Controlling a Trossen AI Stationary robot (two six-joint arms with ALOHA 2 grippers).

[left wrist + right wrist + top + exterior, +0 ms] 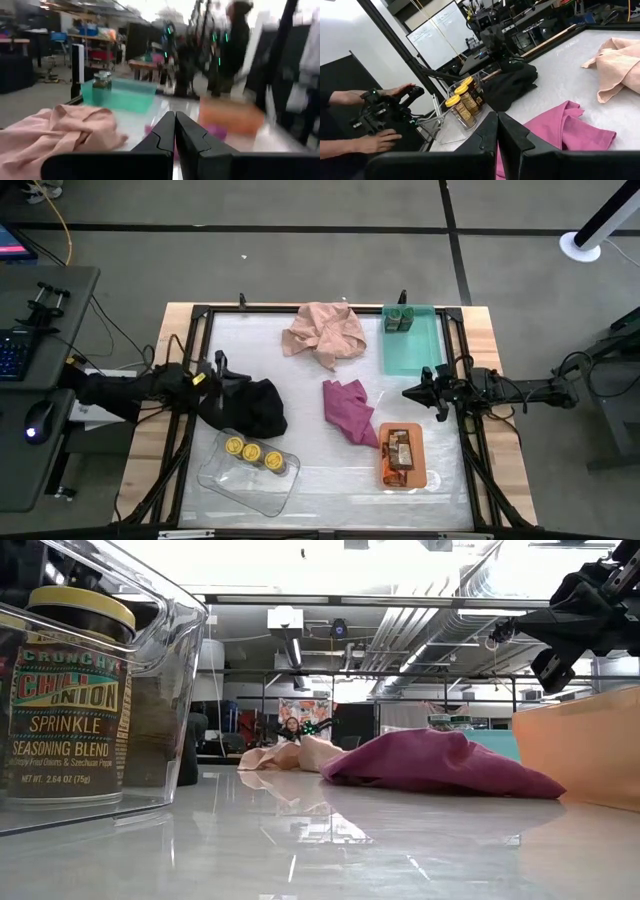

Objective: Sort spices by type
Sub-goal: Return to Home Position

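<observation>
Spices are in neither gripper. Your left gripper (175,119) is clenched on nothing, its fingers pressed flat together, and it hangs over the table's left side just beside the black cloth (258,408). Your right gripper (497,119) is pinched closed and empty too, hanging at the right side between the teal tray (415,355) and the orange tray (400,481). Both point inward over the mat and stand clear of every tray, which to me fits a rest pose rather than a reach. Farther out, three yellow jars (253,452) stand in a row in the clear tray (238,486) at the near left. Two green jars (400,318) sit side by side in the teal tray's far corner. The packets (399,450) lie in the orange tray, though from above you can't be sure whether they lie stacked or side by side. Each kind has a tray of its own, so the sorting looks done. The pink cloth (325,332) and magenta cloth (350,412) lie loose mid-table, with no spice showing on them. Beyond the table's near edge, a person's hands (380,141) grip a controller.
</observation>
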